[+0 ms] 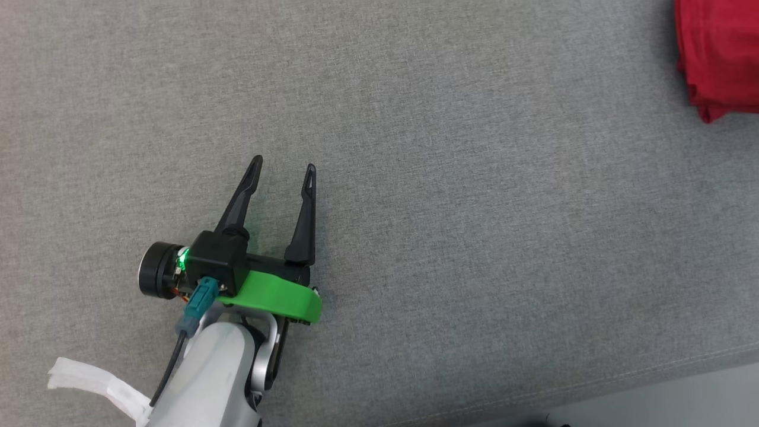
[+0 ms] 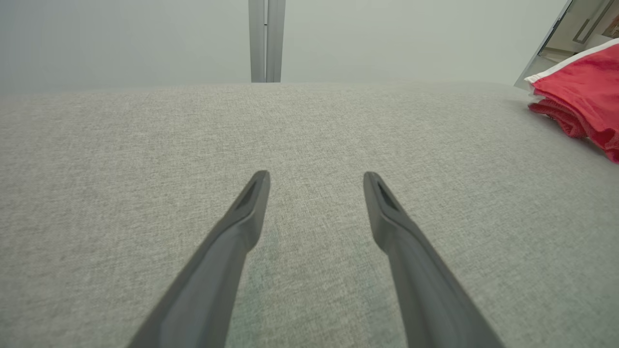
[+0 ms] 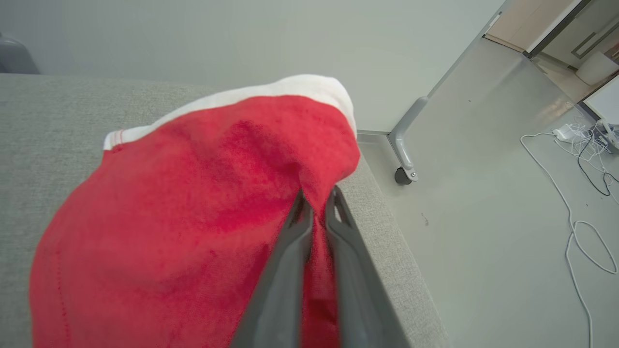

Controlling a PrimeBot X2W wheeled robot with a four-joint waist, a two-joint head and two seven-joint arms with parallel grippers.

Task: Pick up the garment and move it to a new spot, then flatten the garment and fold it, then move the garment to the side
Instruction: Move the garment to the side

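**Right claw gripping the red garment at the counter's right edge, left claw open and empty**

I am watching the right claw (image 3: 318, 193) in its wrist view. Its two dark fingers are pressing almost together, pinching a fold of the red garment (image 3: 193, 193). The garment, with its white trim (image 3: 290, 89), is lying bunched in layers at the right edge of the grey fabric-covered counter (image 1: 474, 178), toward the far right corner. From the head view only its near part (image 1: 720, 53) is showing.

The left claw (image 1: 283, 163) is hovering over bare counter near the front edge, well apart from the garment. Its fingers are spread wide and holding nothing.

I am judging that the fold is done and the garment is being moved aside. The risks I am weighing:

- The grip is taking only a thin pinch of cloth, so a quick pull could let the layers slide loose and undo the fold.
- The garment is sitting right at the counter's edge, with open floor (image 3: 483, 193) just beyond. Pushing further right, or releasing too far over, could drop it off.
- With one claw carrying, the unsupported side could drag and bunch on the rough counter fabric.
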